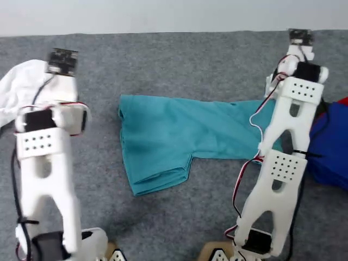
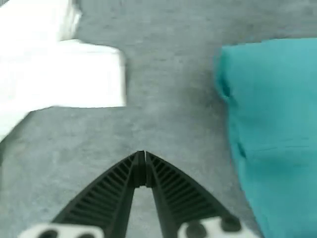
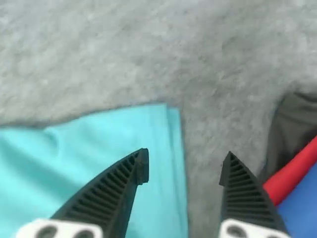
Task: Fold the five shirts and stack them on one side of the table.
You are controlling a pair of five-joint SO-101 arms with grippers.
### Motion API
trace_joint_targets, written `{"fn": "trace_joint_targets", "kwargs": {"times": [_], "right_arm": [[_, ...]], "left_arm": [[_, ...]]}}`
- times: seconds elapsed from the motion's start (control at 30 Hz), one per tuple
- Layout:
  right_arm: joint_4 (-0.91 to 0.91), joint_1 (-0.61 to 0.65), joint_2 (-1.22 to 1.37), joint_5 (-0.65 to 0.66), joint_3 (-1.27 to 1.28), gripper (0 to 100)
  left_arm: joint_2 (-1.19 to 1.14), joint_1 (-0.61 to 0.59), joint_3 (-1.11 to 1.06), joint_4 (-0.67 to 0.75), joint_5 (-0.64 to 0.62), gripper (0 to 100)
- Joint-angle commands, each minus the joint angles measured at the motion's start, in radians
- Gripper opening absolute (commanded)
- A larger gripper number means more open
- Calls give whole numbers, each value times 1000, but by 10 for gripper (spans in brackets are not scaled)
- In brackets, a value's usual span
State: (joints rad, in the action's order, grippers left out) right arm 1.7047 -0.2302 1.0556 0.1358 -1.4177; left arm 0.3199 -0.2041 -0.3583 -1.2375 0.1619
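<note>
A teal shirt (image 1: 185, 138) lies partly folded across the middle of the grey felt table, its folded end toward the left arm. The same teal shirt (image 2: 270, 129) lies to one side of my left gripper (image 2: 140, 158), which is shut on nothing and hovers over bare felt. A white shirt (image 1: 22, 89) lies bunched at the far left, and the white shirt (image 2: 59, 69) sits just ahead of the left gripper. My right gripper (image 3: 185, 166) is open above the edge of the teal shirt (image 3: 99, 148). A pile of blue, red and dark shirts (image 1: 329, 141) sits at the right edge.
The grey felt (image 1: 179, 65) at the back and the felt in front of the teal shirt is bare. The dark and red cloth (image 3: 292, 148) lies close beside the right gripper. The back edge of the table (image 1: 163, 33) meets a pale wall.
</note>
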Motion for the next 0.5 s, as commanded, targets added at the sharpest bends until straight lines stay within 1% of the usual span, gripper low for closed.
{"fn": "trace_joint_targets", "kwargs": {"times": [0.0, 0.13, 0.23, 0.3, 0.4, 0.47], "right_arm": [[93, 13, -28, -8, -126, 245], [93, -21, -76, -6, -135, 245], [94, -44, -160, -6, -46, 244], [94, -64, -252, -6, 57, 244], [94, -79, -446, -2, 290, 244], [93, -81, -599, 44, 473, 244]], "left_arm": [[63, 149, -15, -89, 38, 9], [44, 288, -35, -201, 81, 9], [-6, 334, -41, -233, 87, 9], [-61, 358, -38, -247, 87, 9], [-157, 404, -38, -278, 100, 8], [-203, 427, -38, -287, 104, 8]]}}
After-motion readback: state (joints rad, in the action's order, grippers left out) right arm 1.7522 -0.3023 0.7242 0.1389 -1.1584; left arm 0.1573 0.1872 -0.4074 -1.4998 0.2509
